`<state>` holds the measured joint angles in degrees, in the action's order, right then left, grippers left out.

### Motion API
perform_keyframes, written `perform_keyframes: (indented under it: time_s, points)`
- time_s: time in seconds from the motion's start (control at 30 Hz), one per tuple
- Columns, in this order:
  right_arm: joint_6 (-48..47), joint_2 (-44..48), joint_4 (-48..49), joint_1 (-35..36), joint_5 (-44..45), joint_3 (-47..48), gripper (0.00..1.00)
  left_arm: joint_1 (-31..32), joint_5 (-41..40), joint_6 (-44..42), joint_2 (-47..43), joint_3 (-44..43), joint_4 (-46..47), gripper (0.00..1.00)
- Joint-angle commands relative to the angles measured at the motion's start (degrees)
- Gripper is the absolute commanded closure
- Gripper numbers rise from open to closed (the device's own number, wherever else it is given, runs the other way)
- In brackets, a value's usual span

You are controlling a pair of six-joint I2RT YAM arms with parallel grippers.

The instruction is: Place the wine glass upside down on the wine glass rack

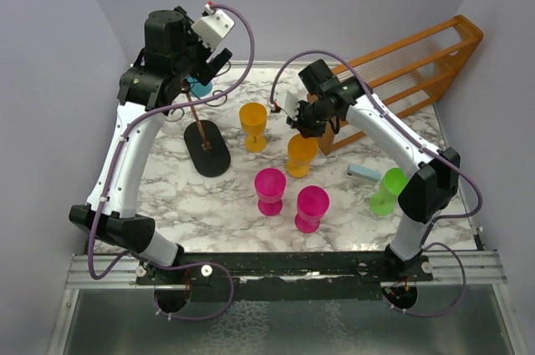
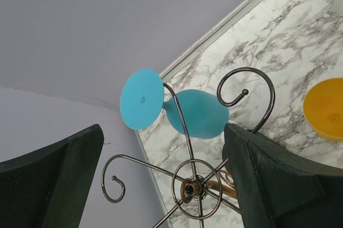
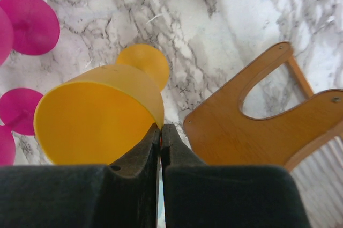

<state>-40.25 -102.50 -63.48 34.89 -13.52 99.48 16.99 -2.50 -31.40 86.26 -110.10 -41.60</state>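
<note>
Top view: the wire rack (image 1: 207,148) is seen at the rear left of the marble worktop (image 1: 209,209), its black oval base flat and its stem slanted. A blue glass (image 1: 199,86) is lodged among the hooks at the top, w/ the left claw (image 1: 206,71) raised just beside it. The right claw (image 1: 303,125) is set on the rim of an orange glass (image 1: 301,156) near mid-worktop, in front of a wooden rack (image 1: 410,71). A 2nd orange glass (image 1: 253,125), pink glasses (image 1: 270,190) and a green glass (image 1: 386,190) are stood apart from these.

Left wrist view: the left claw (image 2: 163,147) is spread wide w/ nothing held. The blue glass (image 2: 198,114) is hung by its stem on one curled hook of the wire rack (image 2: 193,188), w/ the foot on one side of the wire and the bowl on the other, toward the worktop (image 2: 300,35).

Right wrist view: the right claw (image 3: 161,129) is closed on the orange glass (image 3: 96,120) at the rim, one finger inside the bowl and one outside. The glass is seen tilted; whether its foot is on the worktop (image 3: 214,24) can't be told. The wooden rack (image 3: 257,126) is just to the right.
</note>
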Motion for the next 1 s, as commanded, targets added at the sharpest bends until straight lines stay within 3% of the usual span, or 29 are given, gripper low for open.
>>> perform_keyframes:
  time_s: [0.0,0.3,0.53,0.77,0.97]
  points:
    - [-1.2,1.6,-1.9,0.3,-0.2,5.9,0.99,-0.1,-4.2,-1.6,-1.3,0.0,1.4,0.01]
    - [-2.6,4.4,-3.4,0.3,0.6,14.6,0.99,0.0,-5.6,-1.2,-2.6,0.7,2.4,0.01]
    - [-2.7,11.7,5.5,-0.1,1.9,12.1,0.99,-0.1,1.2,4.3,-4.6,2.8,5.5,0.01]
    - [1.9,15.9,17.5,-0.3,3.5,12.5,0.99,-0.1,9.4,14.5,-4.8,3.2,9.4,0.01]
    - [8.2,18.5,31.2,-0.3,8.8,10.5,0.99,-0.1,17.4,29.7,-2.7,1.7,13.1,0.06]
